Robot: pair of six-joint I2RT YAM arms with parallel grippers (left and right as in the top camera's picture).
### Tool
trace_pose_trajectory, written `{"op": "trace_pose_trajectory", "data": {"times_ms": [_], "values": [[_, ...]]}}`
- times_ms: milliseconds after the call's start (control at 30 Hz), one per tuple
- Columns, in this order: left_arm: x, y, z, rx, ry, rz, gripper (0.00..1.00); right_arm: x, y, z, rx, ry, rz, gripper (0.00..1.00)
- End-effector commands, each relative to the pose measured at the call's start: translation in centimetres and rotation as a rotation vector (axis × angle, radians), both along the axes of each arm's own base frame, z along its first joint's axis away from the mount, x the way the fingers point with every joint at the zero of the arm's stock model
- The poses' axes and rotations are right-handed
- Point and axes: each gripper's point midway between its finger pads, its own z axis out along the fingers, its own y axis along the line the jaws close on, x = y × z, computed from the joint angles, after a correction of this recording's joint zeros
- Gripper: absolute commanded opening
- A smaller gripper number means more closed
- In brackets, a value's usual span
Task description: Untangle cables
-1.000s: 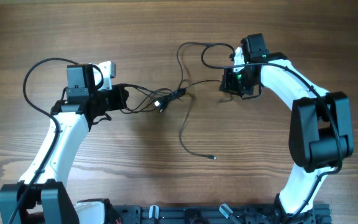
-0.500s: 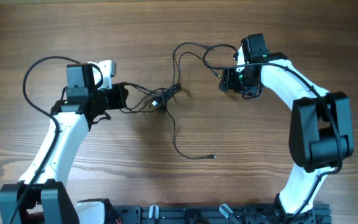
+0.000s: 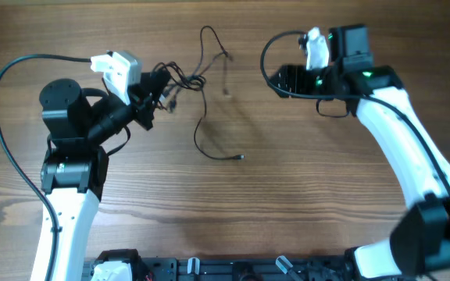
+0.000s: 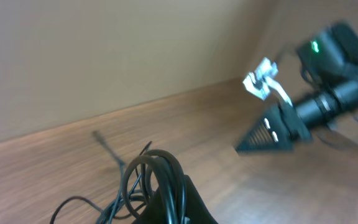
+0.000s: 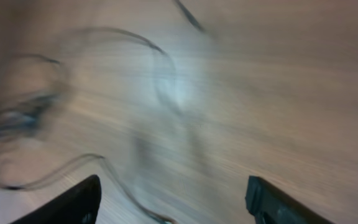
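Black cables [image 3: 180, 81] in grip of left claw [image 3: 153, 97]; right claw [image 3: 282, 79] wide, empty.

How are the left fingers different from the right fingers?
The left fingers are shut on the cables; the right fingers are open and empty. The left fingers sit at the tangle; the right fingers are apart from it. Both are black.

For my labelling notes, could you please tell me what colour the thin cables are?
The cables are black; the overhead view shows it best.
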Motion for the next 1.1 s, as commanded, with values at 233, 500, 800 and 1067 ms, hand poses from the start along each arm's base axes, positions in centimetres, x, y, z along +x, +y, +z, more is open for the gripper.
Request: {"op": "trace_pose_trajectory", "data": {"times_ms": [233,500,800,1067], "values": [[-4.9,-3.9,-3.2,0.0,0.005,-0.456,0.04,-2.6,5.3,7.1,0.296,-0.098,0.221,0.62],[-0.6,-3.7,-4.7,0.08,-0.171,-0.452,0.04,-3.2,8.3,4.6,0.255,-0.055,0.265,0.04],[2.7,-4.1,-10.5,0.077,-0.068,-0.439,0.04,-1.7,12.2,-1.3,0.208,-0.015,0.307,0.04],[2.4,-3.6,-13.8,0.034,0.105,-0.429,0.07,-3.7,16.3,-7.3,0.232,0.174,0.342,0.04]]}}
